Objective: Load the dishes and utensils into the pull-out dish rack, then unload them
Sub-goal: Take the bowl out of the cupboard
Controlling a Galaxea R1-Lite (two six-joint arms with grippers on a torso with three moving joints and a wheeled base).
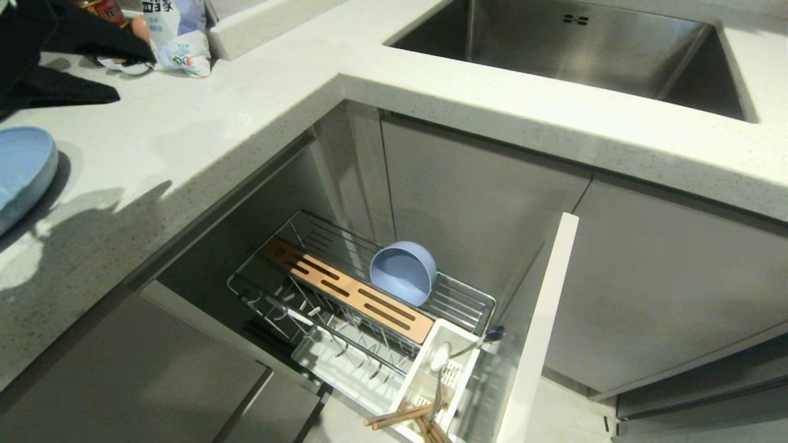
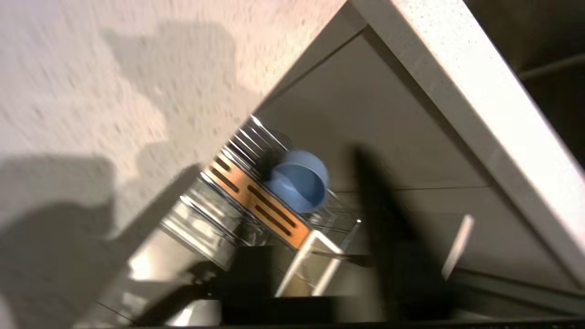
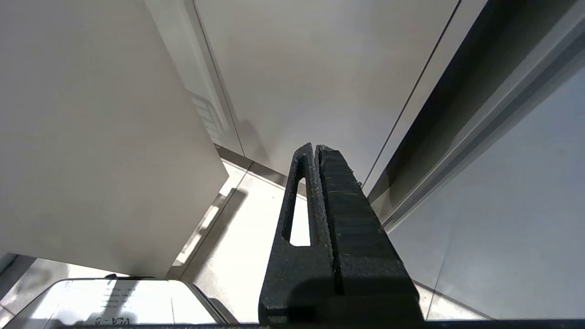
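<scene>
The pull-out dish rack [image 1: 468,301] stands drawn out below the counter, its front panel [image 1: 542,326] at the right. A pale blue bowl [image 1: 403,271] leans on edge behind the wooden strip [image 1: 345,289]. The spoon [image 1: 440,357] and the chopsticks [image 1: 400,416] stand in the white caddy [image 1: 458,335]. The blue plate [image 1: 21,166] lies on the counter at the far left. My left arm [image 1: 55,37] is over the counter's back left. The left gripper [image 2: 315,157] is open and empty, with the bowl [image 2: 299,185] far beneath. My right gripper [image 3: 316,146] is shut, low by the cabinet fronts.
A steel sink [image 1: 585,49] is set into the counter at the back right. A printed bag [image 1: 175,31] and a can stand at the counter's back left, beside my left arm. The counter edge [image 1: 431,104] overhangs the rack's inner end.
</scene>
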